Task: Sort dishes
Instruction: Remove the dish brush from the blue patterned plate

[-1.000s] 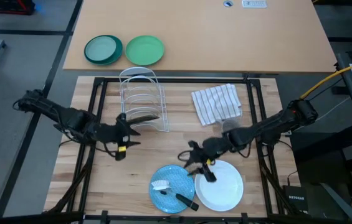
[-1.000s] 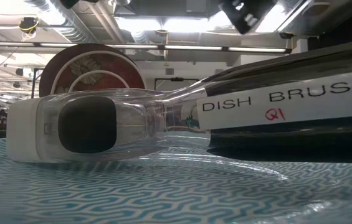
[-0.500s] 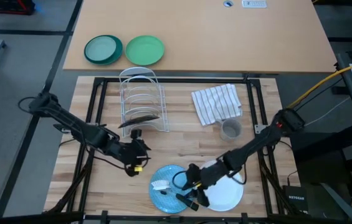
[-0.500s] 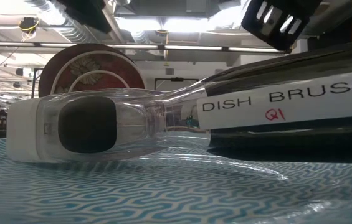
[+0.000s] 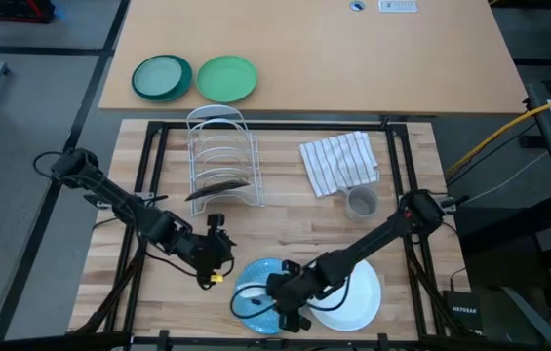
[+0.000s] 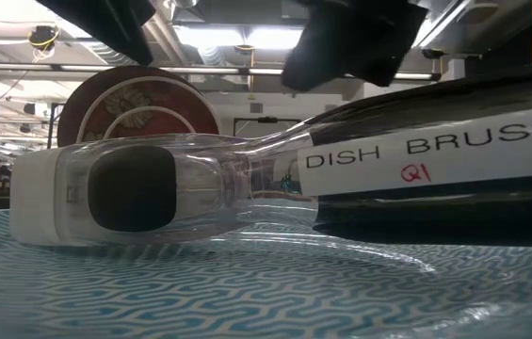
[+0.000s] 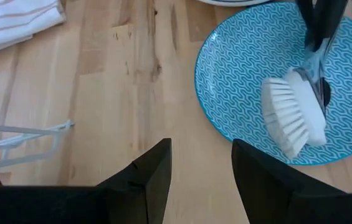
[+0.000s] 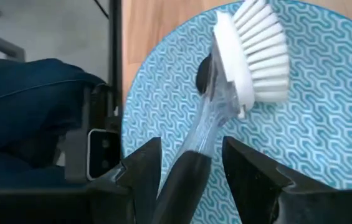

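1. Teal with a wavy pattern, the blue plate (image 5: 260,292) lies flat at the near edge of the wooden tabletop (image 5: 285,224), touching or just beside the plain white plate (image 5: 353,297) on its right.
2. On the blue plate lies a dish brush (image 8: 241,53) with a white bristle head, a clear neck and a black handle labelled "DISH BRUSH" in the low view.
3. From the right, the right pincer (image 8: 185,168) reaches over the blue plate; its two dark fingers are spread, one on either side of the brush's black handle, and it seems they are not yet touching it, though the high view is too crowded to be sure.
4. Beside the blue plate's left rim, the left pincer (image 7: 200,165) hovers over bare wood with its fingers spread and nothing between them.
5. Farther back, the dark red plate (image 6: 138,105) with pale flower marks stands on edge in the white wire dish rack (image 5: 221,156).
6. Right of the rack lie a striped dish towel (image 5: 338,161) and, nearer, a small grey cup (image 5: 360,203).
7. Beyond the wooden tabletop, a light grey-green plate stacked on a dark green one and a green plate sit side by side on a separate tan surface.
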